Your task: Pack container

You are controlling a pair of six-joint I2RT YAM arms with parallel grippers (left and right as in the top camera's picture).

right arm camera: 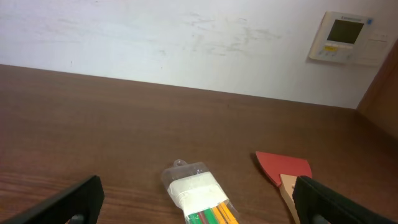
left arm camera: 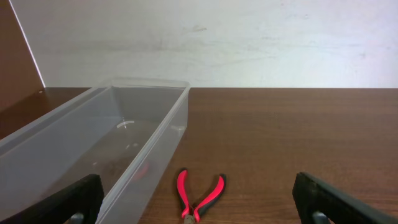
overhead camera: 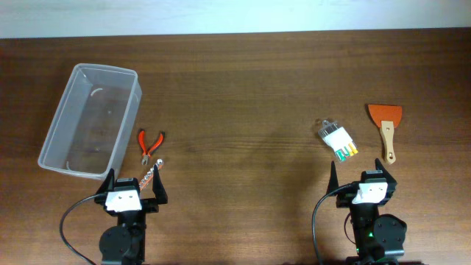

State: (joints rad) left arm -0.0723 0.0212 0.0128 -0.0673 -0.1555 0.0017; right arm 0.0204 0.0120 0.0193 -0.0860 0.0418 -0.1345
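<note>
The clear plastic container lies empty at the far left of the table; it also shows in the left wrist view. Red-handled pliers lie just right of it, seen in the left wrist view between my fingers. My left gripper is open and empty, just in front of the pliers. A clear pack of coloured sticks and an orange scraper with a wooden handle lie at the right. My right gripper is open and empty in front of the pack and scraper.
A small metal chain-like piece lies just in front of the pliers, by the left gripper. A white wall runs behind the table's far edge, with a wall controller at the right.
</note>
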